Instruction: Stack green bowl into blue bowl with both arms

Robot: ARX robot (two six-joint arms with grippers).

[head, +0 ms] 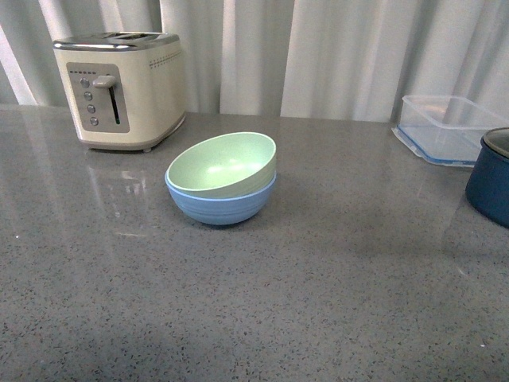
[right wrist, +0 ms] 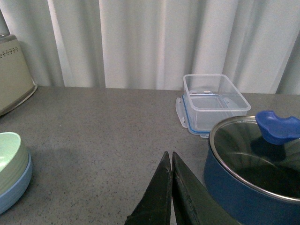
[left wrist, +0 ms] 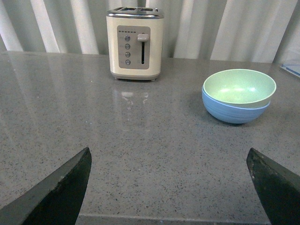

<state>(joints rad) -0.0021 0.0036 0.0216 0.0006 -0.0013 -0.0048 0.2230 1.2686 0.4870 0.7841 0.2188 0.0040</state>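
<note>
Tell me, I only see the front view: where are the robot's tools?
Observer: Both are out of your view. The left tool is open, hovering over bare counter, well short of the bowls.
Operator: And the right one?
Observer: The right tool is shut, holding nothing, beside the pot.
Operator: I see only the pot's edge. Is it covered?
Observer: Yes, a glass lid with a blue knob.
</note>
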